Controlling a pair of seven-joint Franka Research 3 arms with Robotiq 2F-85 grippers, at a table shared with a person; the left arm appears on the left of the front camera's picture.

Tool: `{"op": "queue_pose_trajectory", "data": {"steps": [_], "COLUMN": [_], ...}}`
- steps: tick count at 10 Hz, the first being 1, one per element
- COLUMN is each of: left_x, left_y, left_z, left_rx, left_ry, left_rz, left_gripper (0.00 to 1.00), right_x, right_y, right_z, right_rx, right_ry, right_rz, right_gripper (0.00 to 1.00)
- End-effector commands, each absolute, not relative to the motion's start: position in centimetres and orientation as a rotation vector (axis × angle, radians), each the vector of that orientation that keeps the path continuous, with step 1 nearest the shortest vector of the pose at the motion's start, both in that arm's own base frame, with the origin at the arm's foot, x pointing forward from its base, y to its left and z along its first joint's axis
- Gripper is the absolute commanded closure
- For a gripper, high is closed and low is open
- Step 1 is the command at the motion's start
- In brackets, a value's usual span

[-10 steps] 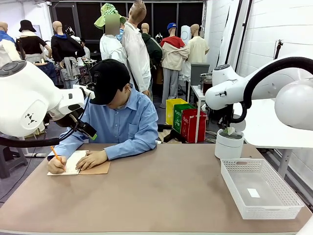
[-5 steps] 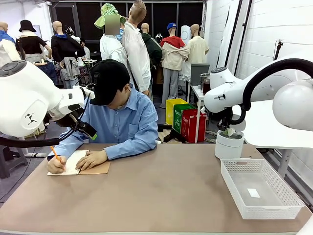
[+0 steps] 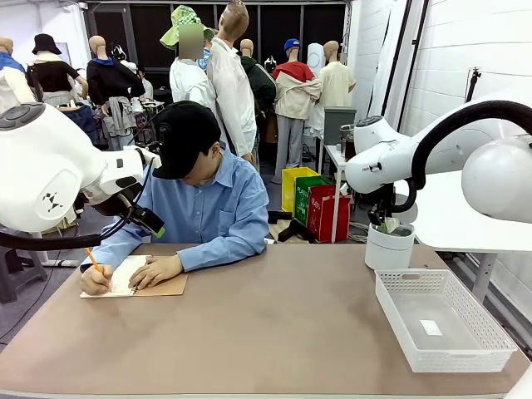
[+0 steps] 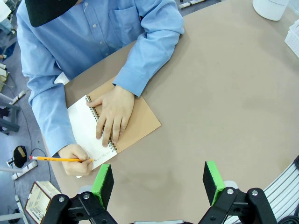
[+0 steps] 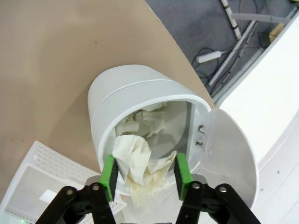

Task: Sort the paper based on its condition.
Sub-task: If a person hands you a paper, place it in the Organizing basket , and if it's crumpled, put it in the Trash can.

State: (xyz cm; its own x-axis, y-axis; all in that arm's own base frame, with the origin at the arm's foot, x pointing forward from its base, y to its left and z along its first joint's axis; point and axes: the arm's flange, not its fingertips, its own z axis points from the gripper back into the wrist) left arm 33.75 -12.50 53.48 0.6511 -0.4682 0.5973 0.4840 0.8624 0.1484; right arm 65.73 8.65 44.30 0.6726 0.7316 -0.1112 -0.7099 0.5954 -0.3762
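White crumpled paper (image 5: 133, 154): hung at the mouth of the bin (image 5: 140, 88), between the right gripper's (image 5: 145, 169) parted pads; whether it is pinched cannot be told. Release is best made squarely above the bin. Left gripper (image 4: 158, 181): fingers spread, empty, well away from the bin.

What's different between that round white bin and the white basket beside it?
The bin is round, taller and solid-walled; the basket is rectangular, low and perforated. The bin has a lid, swung open; the basket has none. The bin holds crumpled paper; the basket holds one small white tag. Both are white.
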Motion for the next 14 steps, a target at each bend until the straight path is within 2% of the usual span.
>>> {"op": "queue_pose_trajectory", "data": {"steps": [1, 4, 8, 14], "left_x": [33.7, 33.7, 33.7, 33.7], "left_y": [-12.5, -12.5, -12.5, -12.5], "left_z": [53.4, 53.4, 53.4, 53.4], "left_rx": [-0.025, -0.025, -0.025, -0.025], "left_ry": [-0.665, -0.665, -0.665, -0.665], "left_rz": [-0.541, -0.541, -0.541, -0.541], "left_gripper": [0.00, 0.00, 0.00, 0.00], "right_x": [66.3, 66.0, 64.9, 64.5], "right_y": [8.9, 9.2, 10.6, 11.6], "right_z": [44.6, 44.7, 45.7, 45.7], "right_rx": [-0.487, -0.509, -0.405, -0.420], "right_ry": [-0.053, -0.067, -0.033, -0.045], "right_rz": [0.815, 0.800, 0.835, 0.836], "right_gripper": [0.00, 0.00, 0.00, 0.00]}}
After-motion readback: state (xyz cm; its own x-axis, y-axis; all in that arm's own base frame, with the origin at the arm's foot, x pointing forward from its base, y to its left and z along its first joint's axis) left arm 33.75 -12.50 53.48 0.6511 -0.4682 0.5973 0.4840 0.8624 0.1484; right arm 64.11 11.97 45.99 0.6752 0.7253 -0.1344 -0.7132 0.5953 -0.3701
